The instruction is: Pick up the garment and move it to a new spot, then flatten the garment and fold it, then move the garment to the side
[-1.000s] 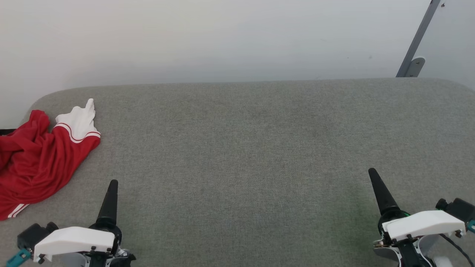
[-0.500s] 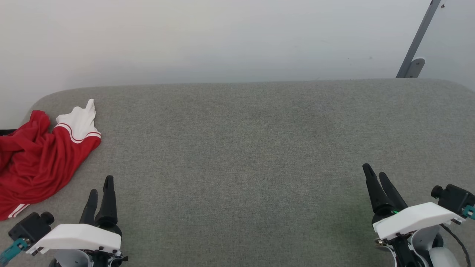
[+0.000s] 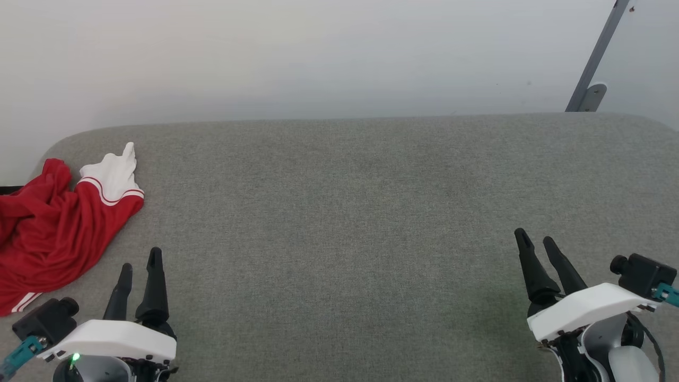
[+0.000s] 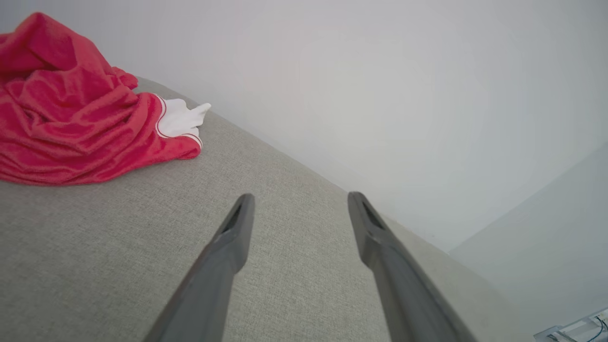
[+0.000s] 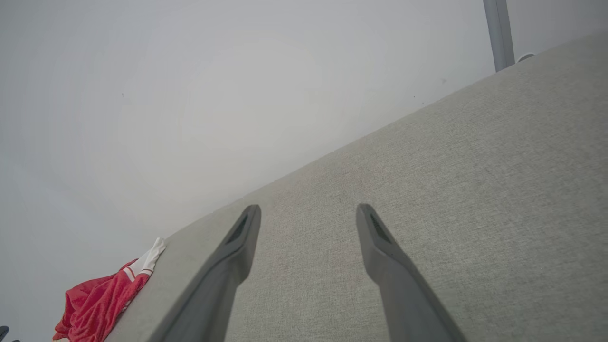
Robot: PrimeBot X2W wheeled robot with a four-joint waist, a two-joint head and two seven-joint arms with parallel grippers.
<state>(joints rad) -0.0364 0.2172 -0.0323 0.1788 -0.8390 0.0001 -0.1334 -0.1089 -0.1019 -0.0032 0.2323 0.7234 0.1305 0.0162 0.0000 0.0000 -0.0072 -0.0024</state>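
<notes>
Garment: the red garment lay crumpled in a heap at the left end of the bench, close to its rounded far-left corner, and it ran off the left edge of the head view.
Sleeve end: one white sleeve end with thin red stripes poked out of the heap toward the back edge, flat on the grey cloth.
Left claw: the left claw hovered just right of the garment's near side, apart from it, fingers spread wide with nothing between them; the left wrist view had the heap up and to the left of the claw's tips.
Right claw: over at the far right, the right claw stood wide too, holding nothing, well apart from the garment.
Open room: a broad stretch of plain grey bench lay between the two claws and ran back to the far edge.
Bench edges: the back edge ran straight across, curving down at both corners.
Beyond the bench: a pale wall stood behind, with a slanted grey strut at the upper right.
</notes>
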